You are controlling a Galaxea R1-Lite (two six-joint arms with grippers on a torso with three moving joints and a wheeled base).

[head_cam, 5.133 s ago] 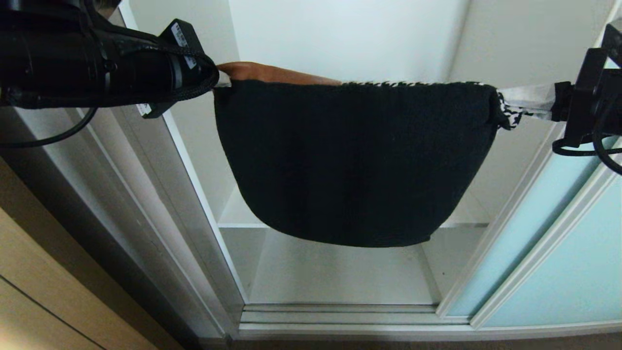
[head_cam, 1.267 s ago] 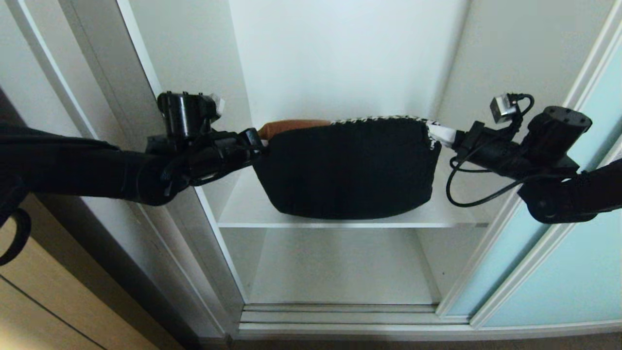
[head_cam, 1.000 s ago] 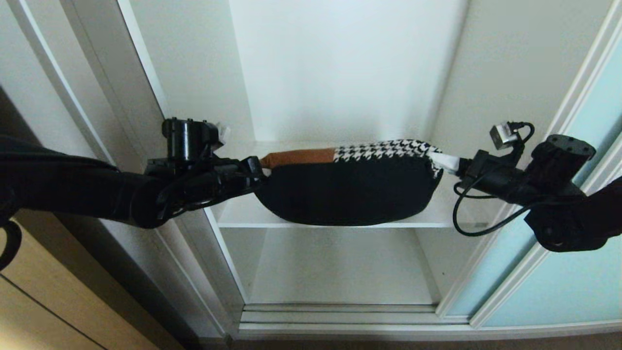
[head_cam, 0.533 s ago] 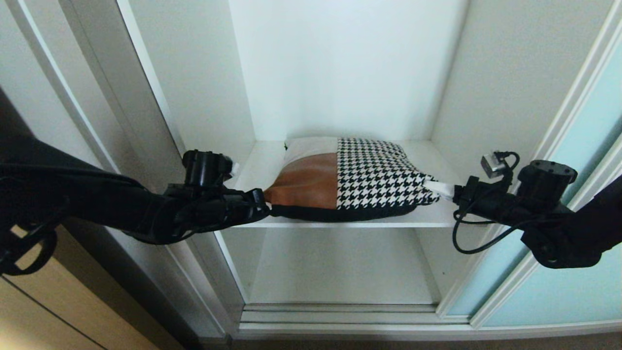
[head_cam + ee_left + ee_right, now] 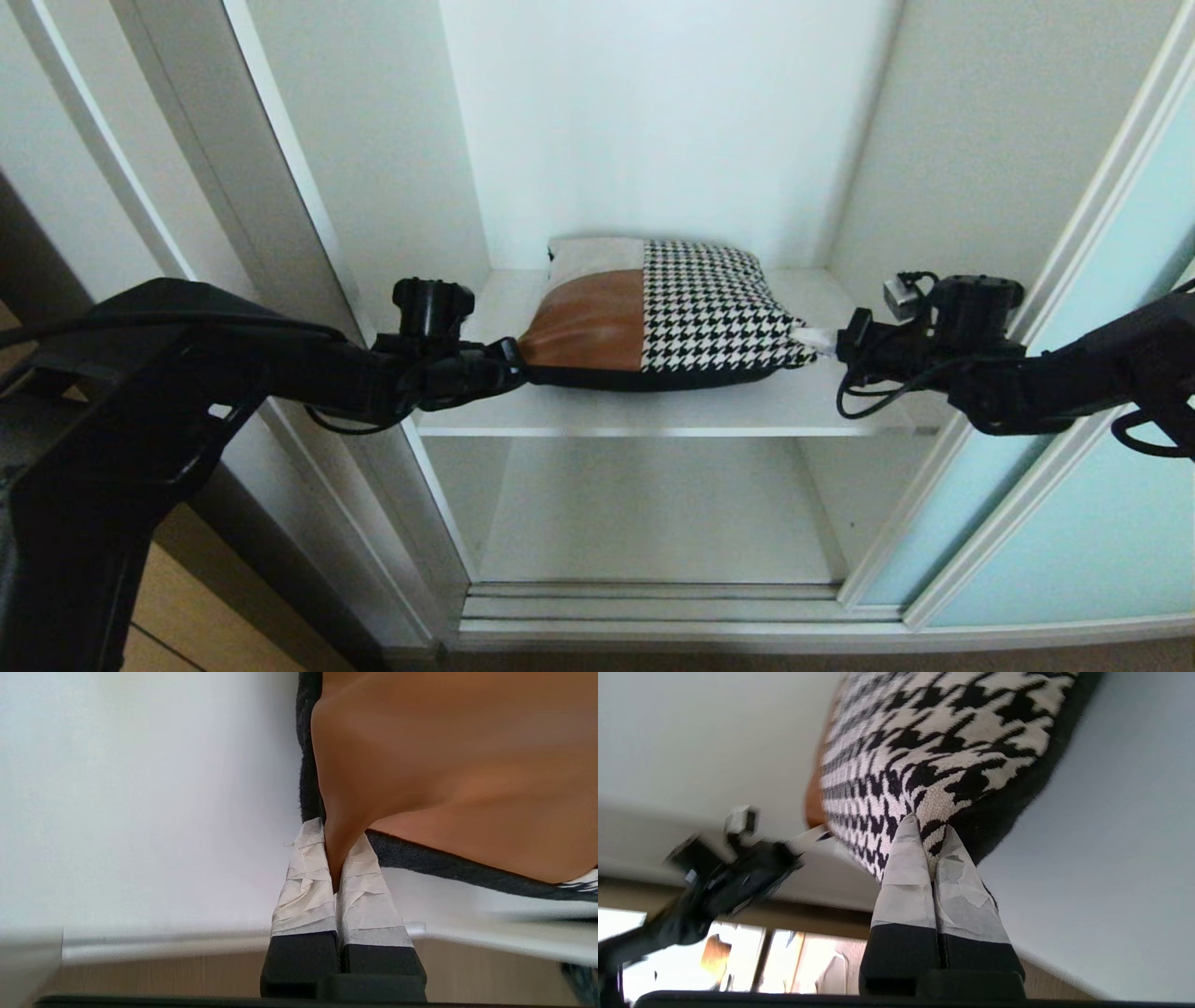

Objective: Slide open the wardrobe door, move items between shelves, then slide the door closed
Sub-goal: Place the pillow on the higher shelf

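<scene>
Cushion (image 5: 667, 313) lies flat on the upper shelf (image 5: 653, 411), each near corner pinched in shut jaws: left gripper (image 5: 512, 366) on brown, right gripper (image 5: 814, 338) on houndstooth. Placing looks near done; next, both release and back away before closing the door (image 5: 1102, 467).

The head camera looks forward and down into the open wardrobe from above, taking in both arms, the shelf (image 5: 653, 411) and the cushion (image 5: 667, 322) at middling range. The left wrist camera sits right behind the left claw (image 5: 335, 858), facing the cushion's brown corner (image 5: 448, 765) very close. The right wrist camera sits behind the right claw (image 5: 930, 844), close on the houndstooth corner, and sees the left arm beyond. All three share the cushion.
</scene>
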